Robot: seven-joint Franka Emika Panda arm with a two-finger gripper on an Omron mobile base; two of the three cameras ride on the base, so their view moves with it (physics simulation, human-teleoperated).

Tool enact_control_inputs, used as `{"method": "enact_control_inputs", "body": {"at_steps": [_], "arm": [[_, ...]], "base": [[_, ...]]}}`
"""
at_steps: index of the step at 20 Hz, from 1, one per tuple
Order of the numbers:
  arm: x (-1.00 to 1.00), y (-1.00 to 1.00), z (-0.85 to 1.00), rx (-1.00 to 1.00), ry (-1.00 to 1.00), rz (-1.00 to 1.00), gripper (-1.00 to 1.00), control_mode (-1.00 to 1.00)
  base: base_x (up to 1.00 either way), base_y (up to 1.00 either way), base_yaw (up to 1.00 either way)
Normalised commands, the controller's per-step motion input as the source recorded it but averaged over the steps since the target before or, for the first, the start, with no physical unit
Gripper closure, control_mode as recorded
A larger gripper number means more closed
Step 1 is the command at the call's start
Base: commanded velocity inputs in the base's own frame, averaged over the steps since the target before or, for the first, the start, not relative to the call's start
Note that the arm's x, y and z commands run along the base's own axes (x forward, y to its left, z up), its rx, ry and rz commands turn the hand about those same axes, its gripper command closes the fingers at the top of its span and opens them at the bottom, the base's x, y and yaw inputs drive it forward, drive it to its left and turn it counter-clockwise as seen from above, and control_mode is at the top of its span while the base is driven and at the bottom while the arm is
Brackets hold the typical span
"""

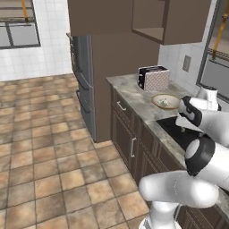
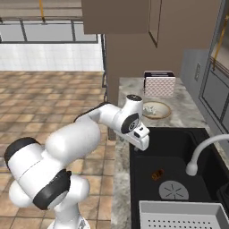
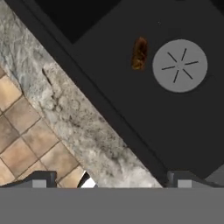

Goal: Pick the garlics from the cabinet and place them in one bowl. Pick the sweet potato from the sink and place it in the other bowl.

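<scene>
With the garlics point(image 2: 150, 110) apparently in the tan bowl point(image 2: 164, 115), we hover our wide-open, empty gripper point(image 2: 142, 144) above the sink point(image 2: 179, 147), needing to descend onto the sweet potato point(image 3: 139, 53) beside the drain point(image 3: 180, 65).

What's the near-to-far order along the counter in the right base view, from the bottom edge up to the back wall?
Grey perforated tray → round drain → sweet potato on the sink floor → tan bowl holding the garlics → toaster.
</scene>
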Motion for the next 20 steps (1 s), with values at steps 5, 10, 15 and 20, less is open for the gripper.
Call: {"method": "enact_control_inputs", "body": {"at_steps": [5, 10, 15, 20], "arm": [[0.71, -0.28, -0.62, 0.06, -0.05, -0.14, -1.00, -1.00], [0.35, -0.26, -0.22, 0.00, -0.06, -0.07, -1.00, -1.00], [0.00, -0.35, 0.13, -0.04, 0.00, 0.13, -1.00, -1.00], [-0.01, -0.24, -0.13, -0.02, 0.00, 0.24, -1.00, -1.00]], "base": [[0.00, 0.00, 0.00], [0.00, 0.00, 0.00], [0.00, 0.00, 0.00], [0.00, 0.00, 0.00]]}}
